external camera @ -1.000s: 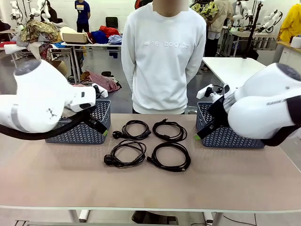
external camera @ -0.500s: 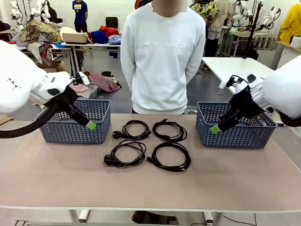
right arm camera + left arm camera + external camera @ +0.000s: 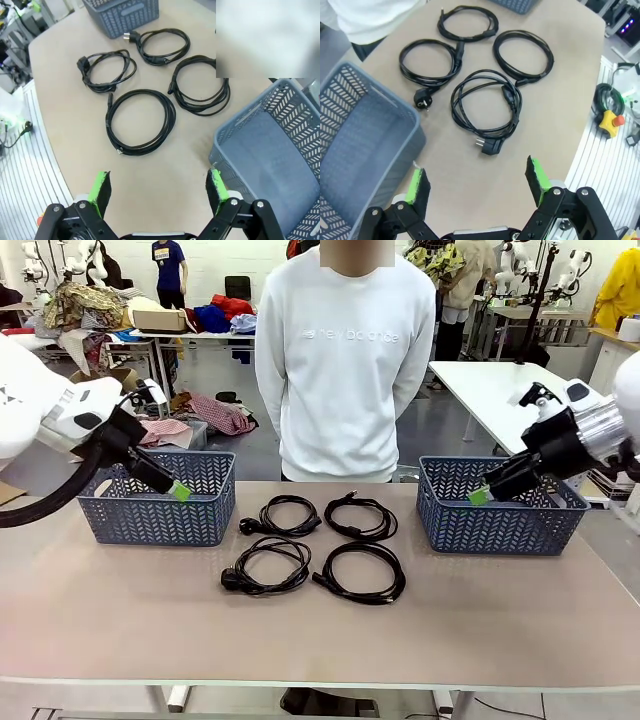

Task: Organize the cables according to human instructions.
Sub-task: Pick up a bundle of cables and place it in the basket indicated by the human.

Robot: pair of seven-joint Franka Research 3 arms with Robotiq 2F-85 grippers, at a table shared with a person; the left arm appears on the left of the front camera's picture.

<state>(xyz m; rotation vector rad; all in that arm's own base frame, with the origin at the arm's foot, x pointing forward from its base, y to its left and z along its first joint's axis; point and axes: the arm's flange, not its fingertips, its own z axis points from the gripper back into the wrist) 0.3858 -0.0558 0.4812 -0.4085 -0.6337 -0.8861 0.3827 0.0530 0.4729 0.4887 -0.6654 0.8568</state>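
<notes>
1. Currently, cables: four loose black coils lie flat in a two-by-two block at mid-bench, between the baskets, each just beside its neighbours. Nothing holds them.
2. Left end effector: fingers apart, empty, raised in front of the left basket. Risk: pinching a single strand would likely pull the loose coil open rather than lift it whole.
3. Right end effector: fingers apart, empty, raised at the right basket. Risk: a trailing loop may drag the adjacent coil out of place.
4. Plug on the near-left coil: a dangling end could probably snag in the lattice wall of either basket on the way in.
5. Person: stands at the far side, hands hidden, no pointing visible. Risk: choosing a cable or a basket without a clear cue may sort it wrongly.
6. Both arms: a reach into the middle block together could bring them into contact.
</notes>
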